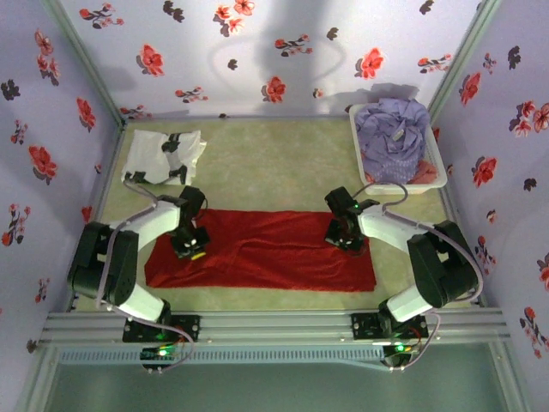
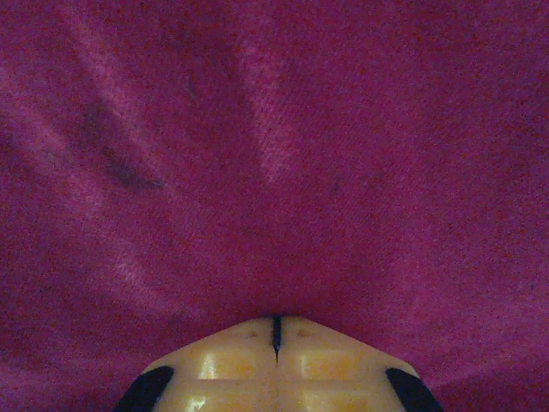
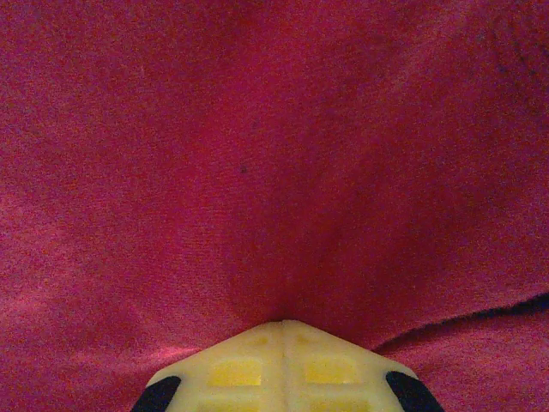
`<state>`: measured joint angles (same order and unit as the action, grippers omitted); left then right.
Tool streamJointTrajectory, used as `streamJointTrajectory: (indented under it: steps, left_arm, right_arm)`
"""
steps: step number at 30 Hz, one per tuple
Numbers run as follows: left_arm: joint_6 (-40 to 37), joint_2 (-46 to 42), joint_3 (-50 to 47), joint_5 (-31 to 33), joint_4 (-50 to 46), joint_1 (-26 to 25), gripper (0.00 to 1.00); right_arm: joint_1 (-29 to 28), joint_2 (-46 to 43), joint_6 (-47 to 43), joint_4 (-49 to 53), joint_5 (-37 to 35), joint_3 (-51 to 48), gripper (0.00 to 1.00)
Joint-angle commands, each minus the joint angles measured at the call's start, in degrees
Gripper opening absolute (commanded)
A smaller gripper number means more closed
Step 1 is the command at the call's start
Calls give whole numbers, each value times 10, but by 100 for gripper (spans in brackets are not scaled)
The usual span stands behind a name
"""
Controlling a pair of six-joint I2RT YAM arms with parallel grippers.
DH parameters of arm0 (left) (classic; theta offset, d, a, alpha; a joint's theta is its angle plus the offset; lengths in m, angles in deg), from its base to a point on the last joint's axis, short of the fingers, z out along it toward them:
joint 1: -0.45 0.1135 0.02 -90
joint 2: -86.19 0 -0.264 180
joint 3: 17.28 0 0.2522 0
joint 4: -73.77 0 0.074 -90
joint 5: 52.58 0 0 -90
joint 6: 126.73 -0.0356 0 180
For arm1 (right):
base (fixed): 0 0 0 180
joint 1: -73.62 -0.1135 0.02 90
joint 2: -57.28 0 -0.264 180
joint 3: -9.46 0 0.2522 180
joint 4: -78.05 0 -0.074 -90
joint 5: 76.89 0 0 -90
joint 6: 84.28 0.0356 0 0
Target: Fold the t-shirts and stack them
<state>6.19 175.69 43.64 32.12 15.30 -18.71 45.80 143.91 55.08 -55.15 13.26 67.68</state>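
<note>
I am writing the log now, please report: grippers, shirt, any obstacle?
Left gripper shut on red t-shirt, near left end. Right gripper shut on it, near right end. Shirt lies long and flat. White t-shirt, basket apart at far side.

Mat (image 1: pixel 274 163): pale green, fuzzy cloth over the table top.
Basket (image 1: pixel 355 137): white plastic, rectangular, standing on the mat's far right corner, close to the right wall.
Walls (image 1: pixel 257 51): pale lilac sheets printed with red and black flowers, standing round the mat's far, left and right sides.
Corner strips (image 1: pixel 86 64): grey metal, rising from the mat's two far corners.
Rail (image 1: pixel 274 328): silver ribbed metal, running side to side along the mat's near edge.
Floor strip (image 1: pixel 274 386): dull grey-green, beyond the rail, away from the mat.
</note>
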Motion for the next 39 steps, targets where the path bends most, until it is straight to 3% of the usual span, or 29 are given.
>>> streamJointTrajectory:
  steps: [1, 7, 17, 22, 26, 29, 32, 39]
  left_arm:
    - [-20, 83, 1, -28, 124, 0, 0]
    - [-56, 188, 124, -47, 114, -3, 0]
    - [-66, 348, 431, -61, 29, -32, 0]
    - [-110, 432, 569, -98, -11, -34, 0]
    - [-164, 471, 699, -93, -98, -32, 0]
    - [-185, 470, 776, -42, -163, -30, 0]
    - [-169, 445, 800, 28, -208, -26, 0]
    - [-106, 393, 704, -3, -177, -16, 0]
  right_arm:
    - [-1, -11, 33, 48, -48, -35, 1]
    - [1, -38, 39, 64, -69, -55, 1]
    - [8, -64, 32, 85, -70, -57, 0]
    - [9, -70, 28, 43, -21, -63, 0]
    - [9, -79, 25, 55, 7, -44, 0]
    - [9, -94, 31, 49, 26, -44, 1]
    - [8, -99, 36, 42, 43, -49, 1]
    - [7, -99, 34, 39, 56, -61, 1]
